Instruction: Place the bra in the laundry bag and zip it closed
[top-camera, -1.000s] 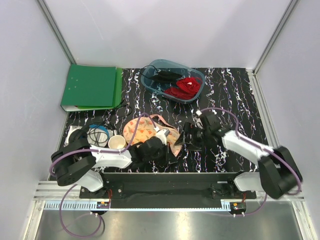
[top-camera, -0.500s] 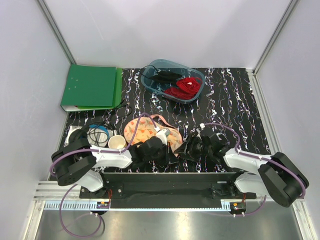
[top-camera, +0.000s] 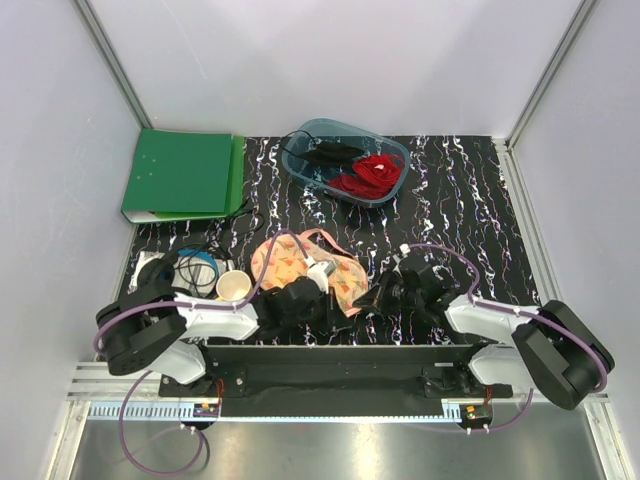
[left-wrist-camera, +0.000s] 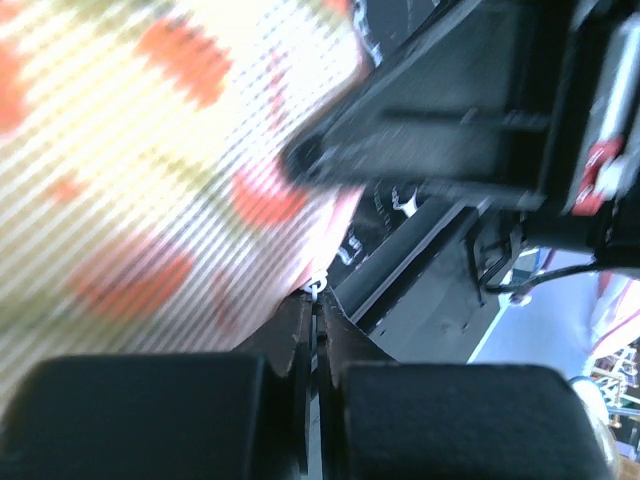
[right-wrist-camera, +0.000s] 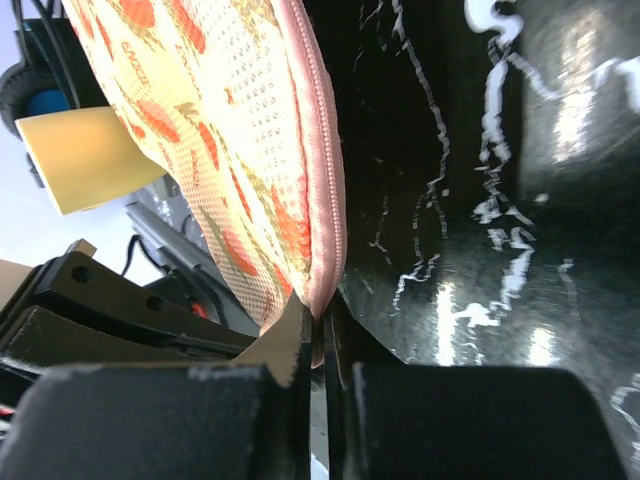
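Observation:
The laundry bag (top-camera: 296, 262) lies folded shut near the table's front edge, peach-pink with an orange-red print. The left wrist view shows its mesh (left-wrist-camera: 150, 170) filling the upper left. My left gripper (left-wrist-camera: 315, 300) is shut, with a small white zip pull (left-wrist-camera: 316, 289) pinched at its tips. From above, the left gripper (top-camera: 320, 282) sits at the bag's near side. My right gripper (right-wrist-camera: 321, 335) is shut on the bag's pink zip trim (right-wrist-camera: 326, 190), and it holds the bag's right edge (top-camera: 366, 296). The bra is hidden.
A blue-grey tub (top-camera: 392, 150) at the back holds a red garment (top-camera: 372, 172) and a black one. A green folder (top-camera: 180, 175) lies at the back left. A paper cup (top-camera: 234, 287) and cables with headphones (top-camera: 190, 268) sit left of the bag.
My right arm has swung down and left to the bag's right edge, and its jaws have gone from open to shut on the trim. The left gripper has stayed shut.

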